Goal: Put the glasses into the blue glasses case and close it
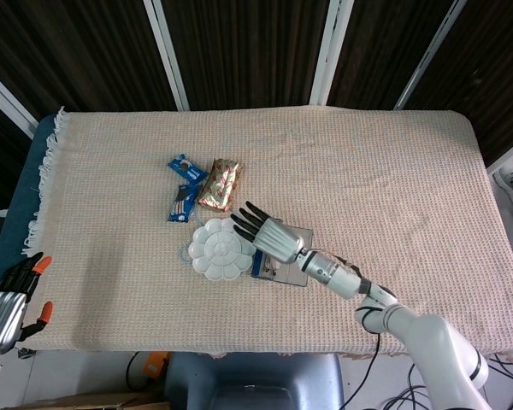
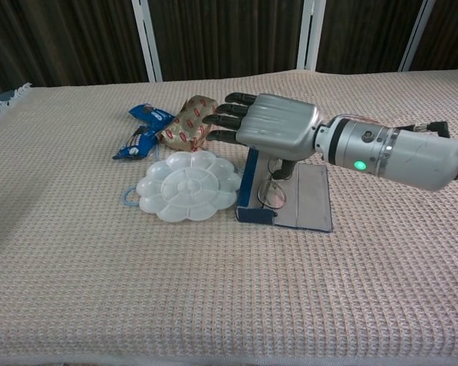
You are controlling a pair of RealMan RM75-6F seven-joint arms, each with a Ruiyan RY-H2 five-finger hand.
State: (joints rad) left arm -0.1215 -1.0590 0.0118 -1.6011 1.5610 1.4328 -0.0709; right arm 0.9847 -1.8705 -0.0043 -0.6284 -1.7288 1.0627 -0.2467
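Note:
The blue glasses case (image 2: 247, 183) lies open on the cloth, its blue wall upright on the left and a grey flap (image 2: 305, 200) flat on the right. The glasses (image 2: 272, 195) sit inside it, partly hidden under my right hand (image 2: 271, 130). That hand hovers over the case with its fingers stretched out to the left and its thumb hanging down toward the glasses; it holds nothing. In the head view the right hand (image 1: 269, 235) covers most of the case (image 1: 278, 272). My left hand (image 1: 4, 299) rests off the table's near left corner, empty.
A white flower-shaped palette (image 2: 187, 185) lies against the case's left side. Behind it sit a blue snack pack (image 2: 141, 133) and a gold-and-red packet (image 2: 189, 122). The woven cloth (image 2: 214, 290) covers most of the table.

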